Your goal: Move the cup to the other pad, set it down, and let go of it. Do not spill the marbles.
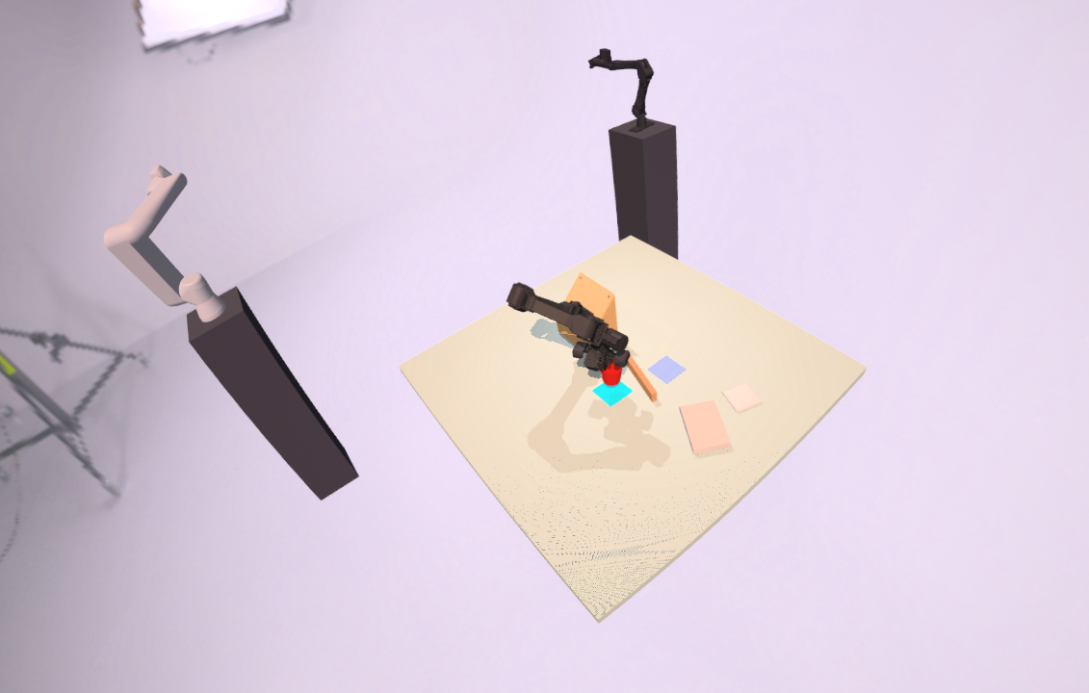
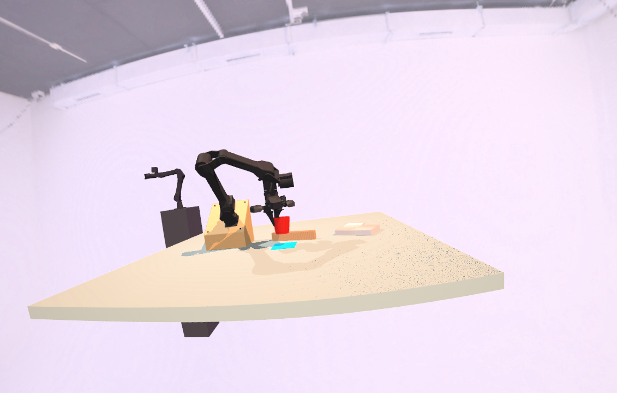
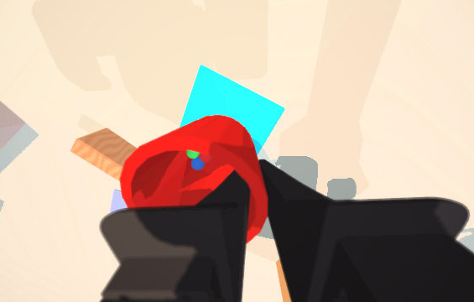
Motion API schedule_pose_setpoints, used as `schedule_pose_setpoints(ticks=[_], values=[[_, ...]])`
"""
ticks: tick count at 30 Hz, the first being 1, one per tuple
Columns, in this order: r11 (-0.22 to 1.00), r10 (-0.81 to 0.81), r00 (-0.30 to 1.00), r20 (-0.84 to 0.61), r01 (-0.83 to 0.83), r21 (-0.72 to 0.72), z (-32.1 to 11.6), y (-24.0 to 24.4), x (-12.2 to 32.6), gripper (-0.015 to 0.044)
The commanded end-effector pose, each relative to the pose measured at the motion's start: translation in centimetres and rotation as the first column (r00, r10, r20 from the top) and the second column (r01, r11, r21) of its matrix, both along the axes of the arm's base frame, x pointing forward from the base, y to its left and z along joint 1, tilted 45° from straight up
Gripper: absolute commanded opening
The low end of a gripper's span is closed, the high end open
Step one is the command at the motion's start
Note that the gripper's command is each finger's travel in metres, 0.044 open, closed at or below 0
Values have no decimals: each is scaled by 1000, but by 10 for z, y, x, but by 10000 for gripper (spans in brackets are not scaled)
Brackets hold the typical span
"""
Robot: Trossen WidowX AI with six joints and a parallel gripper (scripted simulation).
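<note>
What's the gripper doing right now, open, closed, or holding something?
Gripper: closed on the red cup's rim, carrying it above the table.

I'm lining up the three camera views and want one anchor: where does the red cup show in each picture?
Top: red cup near the table's middle, under the gripper, at the cyan pad's far edge.
Exterior: cup hangs above the table, left of centre, in front of the wooden bar.
Wrist: cup fills the centre, marbles inside.
Shared landmark: the cyan pad.

Beige table [image 1: 617, 517], cyan pad [image 1: 612, 395], lilac pad [image 1: 667, 370], wooden bar [image 1: 642, 380], wooden mount [image 2: 227, 232], seemingly two pinkish slabs [image 1: 706, 426].
</note>
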State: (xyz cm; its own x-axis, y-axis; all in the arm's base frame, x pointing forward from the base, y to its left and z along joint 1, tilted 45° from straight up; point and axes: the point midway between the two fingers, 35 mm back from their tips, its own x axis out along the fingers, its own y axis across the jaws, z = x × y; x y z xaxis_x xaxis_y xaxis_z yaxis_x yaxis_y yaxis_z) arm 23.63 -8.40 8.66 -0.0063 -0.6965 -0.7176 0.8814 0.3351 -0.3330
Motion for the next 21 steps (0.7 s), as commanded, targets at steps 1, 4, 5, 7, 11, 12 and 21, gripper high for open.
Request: schedule_pose_setpoints(ticks=[1,4,5,7,11,12,21], values=[[1000,1,1000,-8,-1,-4,-4,-4,-1,0],[1000,1,1000,-7,-1,-4,-6,-7,-1,0],[1000,1,1000,-7,-1,-4,-7,-8,-1,0],[1000,1,1000,-7,-1,-4,-9,-10,-1,0],[1000,1,1000,-7,-1,-4,-12,-13,-1,0],[1000,1,1000,-7,-1,-4,-13,-14,-1,0],[1000,1,1000,-7,-1,-5,-21,-23,-2,0]])
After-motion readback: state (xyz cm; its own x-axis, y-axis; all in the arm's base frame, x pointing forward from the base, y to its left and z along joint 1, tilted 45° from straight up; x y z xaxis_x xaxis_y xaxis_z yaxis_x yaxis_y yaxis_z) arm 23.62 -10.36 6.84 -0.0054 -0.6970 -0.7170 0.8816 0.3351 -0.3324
